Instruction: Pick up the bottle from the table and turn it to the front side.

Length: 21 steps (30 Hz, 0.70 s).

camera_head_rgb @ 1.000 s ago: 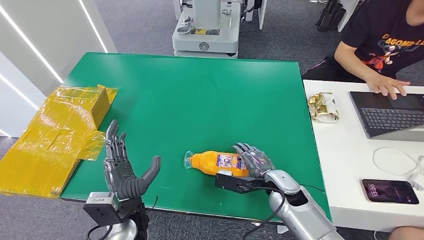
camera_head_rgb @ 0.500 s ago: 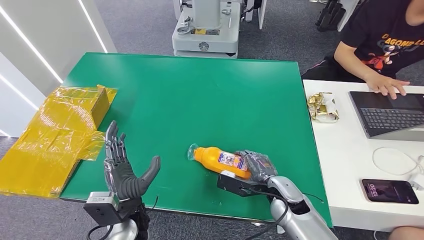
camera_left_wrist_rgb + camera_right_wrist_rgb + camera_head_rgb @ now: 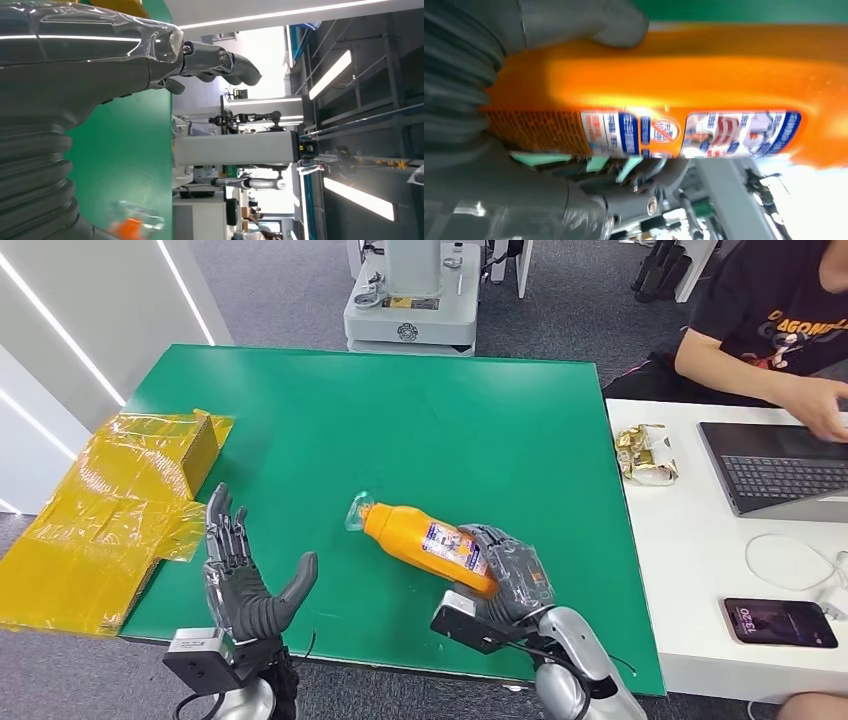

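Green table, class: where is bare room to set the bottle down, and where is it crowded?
The green table is bare across its far half and middle. The near edge is crowded: left robot hand, right robot hand holding the bottle. The yellow-wrapped box borders the left side.

Off at our 9 o'clock there's a yellow wrapped box point(image 3: 110, 510) hanging over the green table's point(image 3: 400, 420) edge. At 12 we've got a grey machine base point(image 3: 412, 310). Around 2–3 o'clock: white desk point(image 3: 690, 570) with a person point(image 3: 770, 320) typing on a laptop point(image 3: 775, 470), a foil snack pack point(image 3: 647, 453), white cable point(image 3: 795, 562), and a phone point(image 3: 780, 623).
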Each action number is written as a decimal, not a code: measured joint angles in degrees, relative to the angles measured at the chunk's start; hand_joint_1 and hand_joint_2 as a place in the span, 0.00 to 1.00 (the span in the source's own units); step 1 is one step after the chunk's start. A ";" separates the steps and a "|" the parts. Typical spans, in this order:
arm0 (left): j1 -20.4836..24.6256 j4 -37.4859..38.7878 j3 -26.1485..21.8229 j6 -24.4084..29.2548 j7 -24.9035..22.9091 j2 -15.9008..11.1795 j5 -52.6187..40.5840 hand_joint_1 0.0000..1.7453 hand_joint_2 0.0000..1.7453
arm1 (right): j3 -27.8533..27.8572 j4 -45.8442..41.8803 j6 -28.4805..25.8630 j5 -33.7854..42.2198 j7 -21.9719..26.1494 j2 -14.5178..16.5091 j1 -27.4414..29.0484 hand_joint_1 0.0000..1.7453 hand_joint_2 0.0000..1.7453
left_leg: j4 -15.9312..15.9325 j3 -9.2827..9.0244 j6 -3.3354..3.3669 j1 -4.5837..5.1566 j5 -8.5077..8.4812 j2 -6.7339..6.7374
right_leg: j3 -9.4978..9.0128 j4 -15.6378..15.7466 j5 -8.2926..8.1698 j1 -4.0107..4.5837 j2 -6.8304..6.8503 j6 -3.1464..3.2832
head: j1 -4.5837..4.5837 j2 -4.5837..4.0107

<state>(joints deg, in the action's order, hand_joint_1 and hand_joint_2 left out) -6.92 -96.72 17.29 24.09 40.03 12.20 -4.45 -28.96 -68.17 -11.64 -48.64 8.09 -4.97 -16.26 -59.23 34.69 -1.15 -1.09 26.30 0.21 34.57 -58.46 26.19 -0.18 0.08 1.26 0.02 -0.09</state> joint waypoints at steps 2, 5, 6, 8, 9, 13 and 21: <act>0.04 0.04 0.01 -0.41 -0.23 -0.05 -0.21 0.00 1.00 | 0.32 -1.12 -3.82 -1.16 2.27 0.45 0.74 1.00 1.00 | 0.00 0.00 0.00 0.00 0.00 0.00 | 0.00 0.00 0.01 0.00 0.00 0.00 | -0.01 0.00; 0.15 0.39 0.08 -1.38 -0.93 -0.08 -0.38 0.00 1.00 | 0.54 -2.55 -7.44 -2.50 3.96 1.02 1.77 1.00 1.00 | 0.00 0.00 0.00 0.00 0.00 0.02 | 0.00 0.01 0.01 0.00 -0.01 0.00 | -0.01 0.00; 0.17 0.54 0.11 -1.56 -1.03 -0.07 -0.39 0.00 1.00 | 0.59 -2.89 -7.83 -2.68 4.20 1.15 2.06 1.00 1.00 | 0.00 0.00 0.00 0.00 0.00 0.02 | 0.00 0.01 0.01 0.00 -0.01 0.00 | -0.01 0.00; 0.24 0.81 0.18 -2.15 -1.43 -0.08 -0.50 0.00 1.00 | 0.75 -3.39 -8.78 -2.80 5.01 1.37 2.62 1.00 1.00 | 0.00 0.00 0.00 0.00 0.00 0.01 | 0.00 0.01 0.01 0.00 0.00 0.00 | -0.01 0.00; 0.35 1.02 0.27 -2.75 -1.91 -0.08 -0.64 0.00 1.00 | 0.83 -3.59 -9.80 -2.83 5.79 1.52 2.88 1.00 1.00 | 0.00 0.00 0.00 0.00 0.00 0.00 | 0.00 0.01 0.01 0.00 0.00 0.00 | -0.01 0.00; 1.59 2.32 1.35 -8.44 -4.73 -0.04 -0.13 0.00 1.00 | 0.92 -4.07 -15.93 -2.63 9.83 2.47 3.77 1.00 1.00 | 0.00 0.00 0.00 0.00 0.00 0.01 | 0.00 0.01 0.01 0.00 -0.01 0.00 | -0.01 0.00; 5.58 4.58 3.96 -17.58 -6.64 -0.22 1.87 0.00 1.00 | 0.44 -3.39 -20.40 1.39 13.66 3.60 3.38 1.00 1.00 | 0.00 0.00 0.00 0.00 0.00 0.02 | 0.00 -0.01 0.00 0.00 -0.01 0.01 | 0.00 0.00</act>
<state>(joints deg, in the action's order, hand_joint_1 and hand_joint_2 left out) -1.33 -92.13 21.25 6.51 33.39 11.98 -2.57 -28.52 -71.55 -32.04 -47.24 21.75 -1.38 -12.87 -59.23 34.69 -1.16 -1.09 26.30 0.22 34.57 -58.47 26.19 -0.18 0.08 1.27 0.02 -0.09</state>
